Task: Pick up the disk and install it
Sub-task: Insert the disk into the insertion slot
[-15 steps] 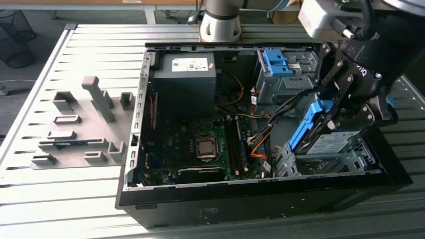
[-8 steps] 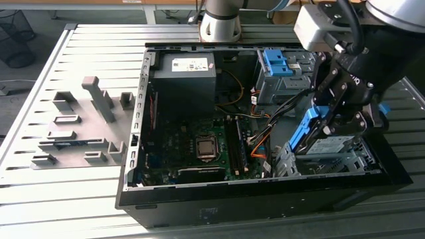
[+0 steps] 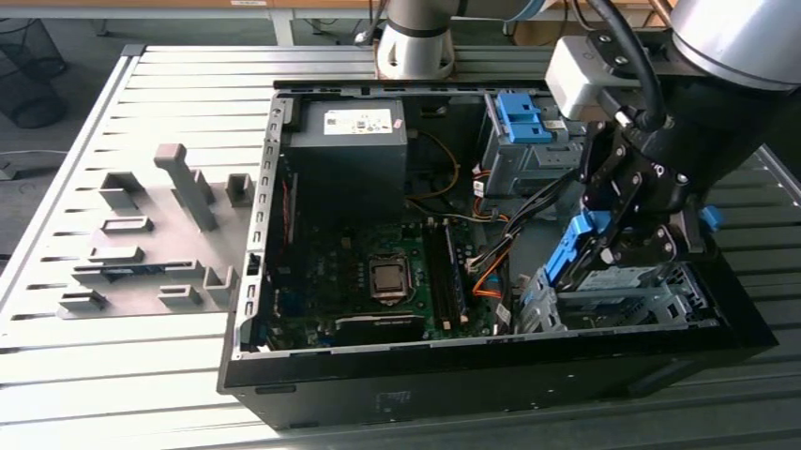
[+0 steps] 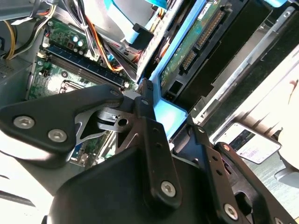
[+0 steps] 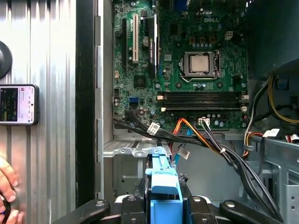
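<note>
The disk (image 3: 579,246), a flat drive with blue rails, hangs tilted on edge in my gripper (image 3: 622,246) at the exterior view's right, just above the grey drive cage (image 3: 626,302) in the near corner of the open computer case. The second wrist view shows the disk's green circuit board (image 4: 195,43) and a blue rail (image 4: 172,112) at the cage's metal wall. In the first wrist view the blue rail (image 5: 163,184) sits between the black fingers (image 5: 96,206), with my gripper (image 5: 163,209) shut on it.
Inside the case lie the motherboard (image 3: 363,272), a black power supply box (image 3: 347,150), orange and black cables (image 3: 491,267) beside the cage, and a blue bracket (image 3: 520,117) on a rear cage. Grey fixture blocks (image 3: 163,234) stand on the slatted table. A phone (image 5: 16,105) and a hand (image 5: 7,196) are outside the case.
</note>
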